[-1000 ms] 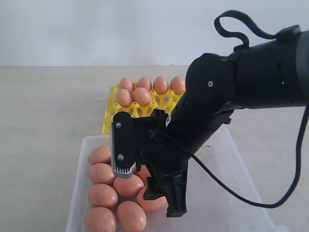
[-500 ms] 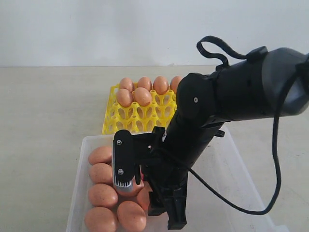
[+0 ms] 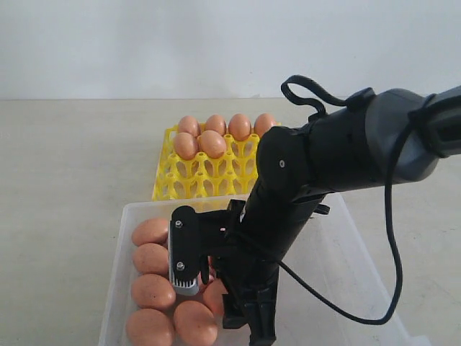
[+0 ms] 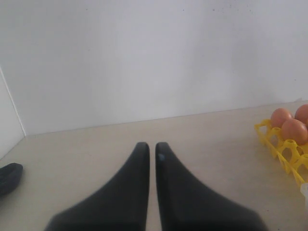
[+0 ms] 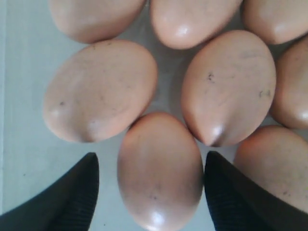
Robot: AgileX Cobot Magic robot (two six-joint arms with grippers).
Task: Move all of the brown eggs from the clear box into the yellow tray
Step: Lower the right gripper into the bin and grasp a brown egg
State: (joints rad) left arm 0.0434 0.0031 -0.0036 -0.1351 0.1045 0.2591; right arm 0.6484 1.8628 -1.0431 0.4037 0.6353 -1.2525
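Your right gripper is down inside the clear box. Its 2 fingers are spread wide on either side of 1 of the brown eggs clustered at the box's left end; whether they touch it, you cannot tell. Beyond the box, the yellow tray holds 6 eggs in its far cups. Your left gripper is pressed together above bare tabletop.

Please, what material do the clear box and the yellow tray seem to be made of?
The clear box: probably plastic, smooth and translucent; its thin walls look milky. The yellow tray: probably moulded plastic, slightly glossy; uniform bright colour in a thin openwork lattice.
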